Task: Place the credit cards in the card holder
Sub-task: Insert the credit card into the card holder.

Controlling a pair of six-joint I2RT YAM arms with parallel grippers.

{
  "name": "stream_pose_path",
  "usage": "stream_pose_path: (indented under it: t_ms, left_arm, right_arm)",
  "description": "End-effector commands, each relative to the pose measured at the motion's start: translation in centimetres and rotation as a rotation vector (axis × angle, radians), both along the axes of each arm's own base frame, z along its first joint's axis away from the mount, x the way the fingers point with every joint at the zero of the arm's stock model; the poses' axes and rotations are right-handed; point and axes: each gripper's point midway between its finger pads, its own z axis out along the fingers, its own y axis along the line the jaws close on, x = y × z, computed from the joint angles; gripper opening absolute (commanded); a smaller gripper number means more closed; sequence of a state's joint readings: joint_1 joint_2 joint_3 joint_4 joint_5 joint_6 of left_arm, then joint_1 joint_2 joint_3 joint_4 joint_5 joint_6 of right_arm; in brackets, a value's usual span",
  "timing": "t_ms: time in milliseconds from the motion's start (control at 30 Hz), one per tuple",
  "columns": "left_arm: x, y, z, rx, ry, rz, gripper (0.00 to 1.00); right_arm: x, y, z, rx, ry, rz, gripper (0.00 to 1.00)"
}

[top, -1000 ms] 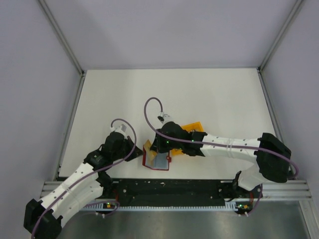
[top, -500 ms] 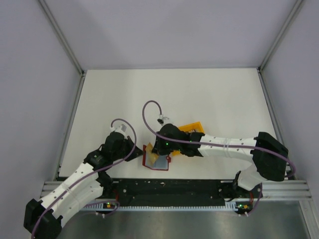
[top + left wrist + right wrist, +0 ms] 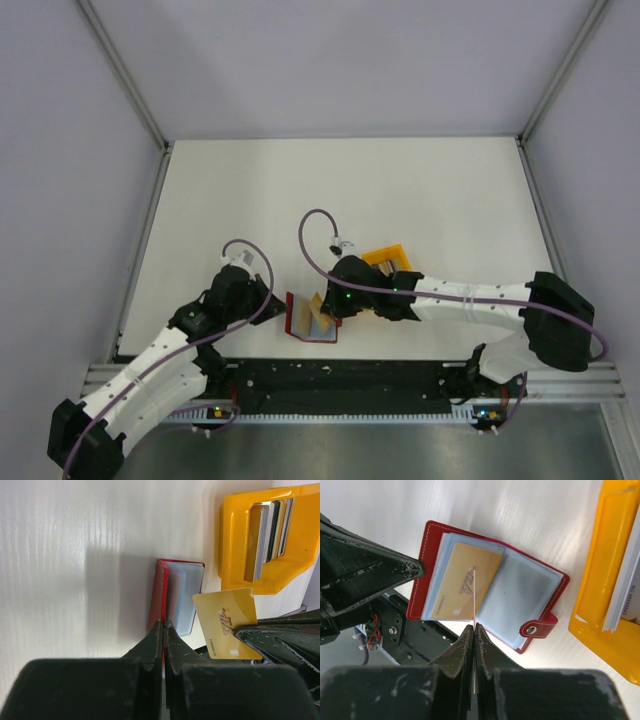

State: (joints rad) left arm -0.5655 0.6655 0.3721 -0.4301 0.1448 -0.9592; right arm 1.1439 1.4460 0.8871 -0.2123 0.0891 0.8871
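With the left gripper (image 3: 163, 626) pinching steady the open dark red folding card holder (image 3: 427, 555), the right gripper (image 3: 474, 627), clamped on a gold plastic card (image 3: 225, 622) over it, should ease that card squarely into a clear sleeve (image 3: 522, 597).

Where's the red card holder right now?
In the top view the card holder lies open at the front of the table, left of the yellow bin, its left cover pinched by the left gripper.

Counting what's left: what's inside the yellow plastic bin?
Several thin grey, silver and dark cards stand on edge in the yellow plastic bin; their faces and count are hidden.
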Motion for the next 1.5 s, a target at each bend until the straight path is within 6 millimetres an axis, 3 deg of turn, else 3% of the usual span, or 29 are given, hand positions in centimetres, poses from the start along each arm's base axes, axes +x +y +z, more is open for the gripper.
stream_pose_path:
  t_ms: [0, 133, 333, 533, 833, 1267, 1467]
  left_arm:
    - [0.4, -0.1, 0.4, -0.013, -0.025, 0.006, 0.0]
    - [0.4, -0.3, 0.7, -0.019, -0.034, -0.004, 0.0]
    - [0.6, -0.7, 1.7, -0.039, -0.056, -0.019, 0.0]
    - [0.6, -0.6, 1.6, -0.037, -0.054, -0.019, 0.0]
    - [0.7, -0.9, 2.8, -0.05, -0.074, -0.027, 0.0]
    - [0.9, -0.9, 3.9, -0.049, -0.103, -0.036, 0.0]
    - [0.8, -1.2, 4.3, -0.068, -0.099, -0.047, 0.0]
  right_arm:
    - [-0.3, -0.9, 1.0, 0.014, -0.025, -0.026, 0.0]
    - [0.0, -0.5, 1.9, 0.038, -0.036, -0.028, 0.0]
    - [-0.1, 2.9, 3.7, 0.123, -0.028, 0.045, 0.0]
    - [-0.6, 4.6, 3.6, 0.139, -0.007, 0.088, 0.0]
    - [-1.1, 3.5, 1.2, 0.066, 0.035, 0.073, 0.0]
    - [0.1, 0.0, 4.0, 0.078, -0.077, -0.023, 0.0]
    - [-0.3, -0.4, 3.1, 0.056, -0.055, -0.027, 0.0]
